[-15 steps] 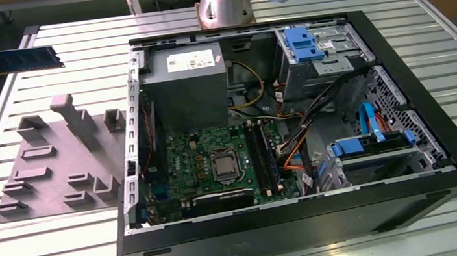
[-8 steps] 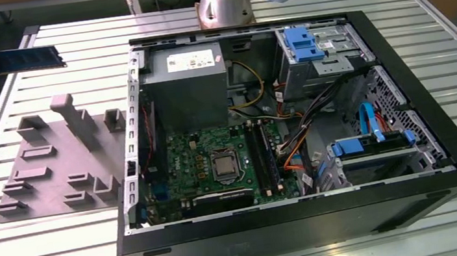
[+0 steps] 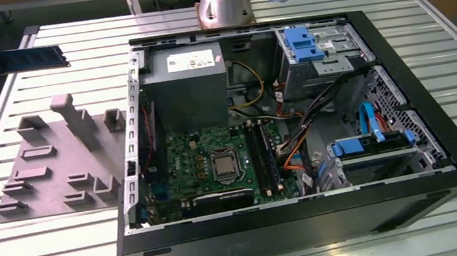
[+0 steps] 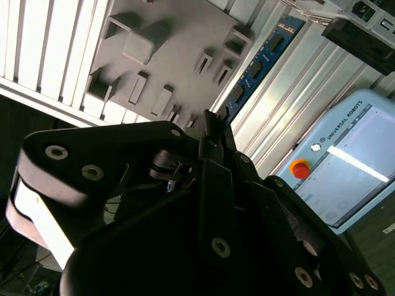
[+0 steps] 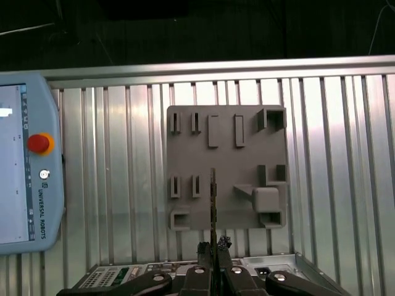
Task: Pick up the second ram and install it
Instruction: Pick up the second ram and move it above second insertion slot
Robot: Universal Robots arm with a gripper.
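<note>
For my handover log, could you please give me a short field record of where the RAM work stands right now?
gripper: shut on the second ram
second ram: held in the air at the exterior view's left, outside the computer case, not installed
gray fixture plate: flat on the slatted table, beside the case
computer case: lying open, green motherboard exposed
teach pendant: lying on the table beside the fixture plate
</note>
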